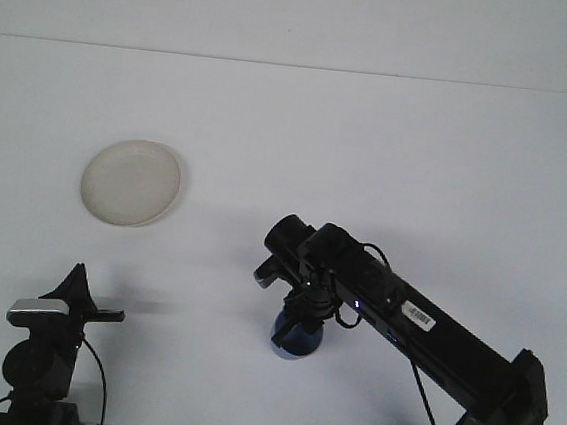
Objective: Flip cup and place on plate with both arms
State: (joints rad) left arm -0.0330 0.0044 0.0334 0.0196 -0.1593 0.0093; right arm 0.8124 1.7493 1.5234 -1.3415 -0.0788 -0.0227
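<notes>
- The right gripper reaches low over the table's middle, pinching the blue cup; the cup sits at or just above the white table, probably so the other arm can get to it.
- The left gripper waits near the front edge; its fingers are pressed together.
- The plate lies bare, well apart to the left; my guess is a handover comes next.

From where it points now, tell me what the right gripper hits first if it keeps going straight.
The right gripper points downward with the blue cup beneath it, so the white table under the cup comes first. The cup may already be touching it; depth is unclear.
</notes>
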